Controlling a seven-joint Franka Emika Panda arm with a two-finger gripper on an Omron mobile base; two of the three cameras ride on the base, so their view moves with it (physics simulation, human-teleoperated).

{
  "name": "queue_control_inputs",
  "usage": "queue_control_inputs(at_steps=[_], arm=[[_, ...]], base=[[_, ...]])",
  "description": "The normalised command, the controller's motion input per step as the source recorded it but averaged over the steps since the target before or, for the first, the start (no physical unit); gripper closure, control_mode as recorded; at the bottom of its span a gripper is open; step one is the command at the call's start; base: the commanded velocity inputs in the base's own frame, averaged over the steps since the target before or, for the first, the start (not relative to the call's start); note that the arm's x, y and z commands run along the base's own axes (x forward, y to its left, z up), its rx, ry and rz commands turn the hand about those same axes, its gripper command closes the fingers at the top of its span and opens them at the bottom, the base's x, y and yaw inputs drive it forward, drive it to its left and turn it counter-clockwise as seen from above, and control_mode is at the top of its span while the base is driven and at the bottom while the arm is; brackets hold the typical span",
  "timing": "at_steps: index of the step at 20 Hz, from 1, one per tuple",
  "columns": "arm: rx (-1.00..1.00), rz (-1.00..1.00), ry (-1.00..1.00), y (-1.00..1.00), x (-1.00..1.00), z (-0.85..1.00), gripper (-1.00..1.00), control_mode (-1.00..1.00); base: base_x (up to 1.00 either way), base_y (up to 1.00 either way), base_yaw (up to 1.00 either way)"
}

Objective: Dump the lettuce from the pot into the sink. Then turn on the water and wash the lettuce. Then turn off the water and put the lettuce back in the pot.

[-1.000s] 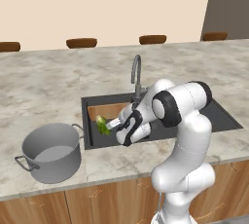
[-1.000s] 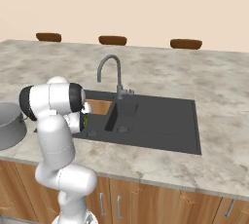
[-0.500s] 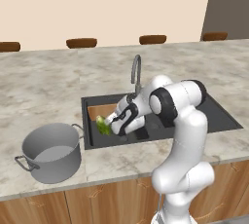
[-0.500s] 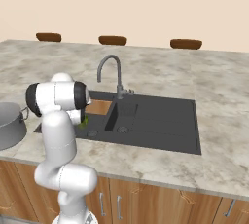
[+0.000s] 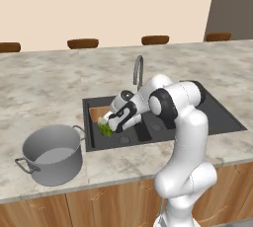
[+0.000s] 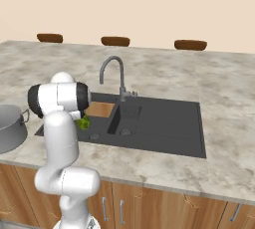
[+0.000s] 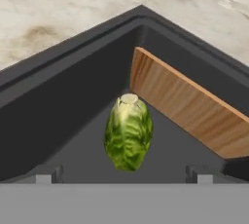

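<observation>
Green lettuce beyond the spread fingers, untouched

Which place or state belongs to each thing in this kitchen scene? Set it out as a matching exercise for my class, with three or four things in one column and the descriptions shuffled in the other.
Things:
1. lettuce
2. pot
3. claw
4. faucet

Places or states:
A. stands on the marble counter beside the sink
B. rises at the back edge of the sink, no stream showing
C. lies in the sink basin near the wood-brown panel
D. open, reaching toward the lettuce

Pairs: 1-C, 2-A, 3-D, 4-B
</observation>
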Motion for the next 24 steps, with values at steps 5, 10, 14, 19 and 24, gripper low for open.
queue_control_inputs(at_steps=[5,10,14,19,24], arm=[[-0.02,0.0,0.1,0.44,0.0,-0.29,-1.0,-1.0],[-0.03,0.0,-0.01,0.12,0.05,-0.32,-1.0,-1.0],[-0.03,0.0,-0.02,0.0,0.1,-0.46,-1.0,-1.0],[0.0,0.0,0.0,0.03,0.2,-0.25,-1.0,-1.0],[0.0,0.0,0.0,0.04,0.32,0.0,-1.0,-1.0]], base=[[0.0,0.0,0.0],[0.0,0.0,0.0],[0.0,0.0,0.0],[0.0,0.0,0.0],[0.0,0.0,0.0]])
